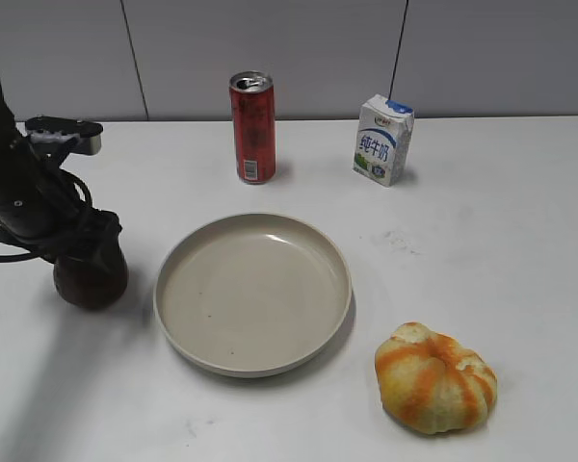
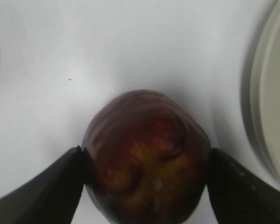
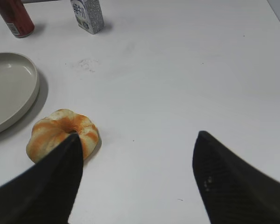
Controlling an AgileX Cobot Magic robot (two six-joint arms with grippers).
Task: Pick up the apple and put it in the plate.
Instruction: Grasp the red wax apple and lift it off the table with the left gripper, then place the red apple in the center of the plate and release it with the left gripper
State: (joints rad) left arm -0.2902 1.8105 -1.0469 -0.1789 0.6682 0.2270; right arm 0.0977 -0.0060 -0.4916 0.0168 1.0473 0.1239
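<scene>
- Left pincer (image 2: 144, 186) clamping the apple (image 2: 147, 156) on both sides, at the desk's (image 1: 520, 221) left edge.
- Risking a slip off the rounded, glossy skin while lifting.
- Risking clipping the plate (image 1: 252, 293) rim just beside it if carrying low.
- Right pincer (image 3: 137, 177) hanging apart, gripping nothing, near the bread roll.

The left black gripper (image 2: 144, 177) points down, its two fingers pressed against opposite sides of the dark maroon-red apple (image 2: 147, 158) between them. The right black gripper (image 3: 137, 158) hangs with fingers spread wide, nothing between them.
</scene>
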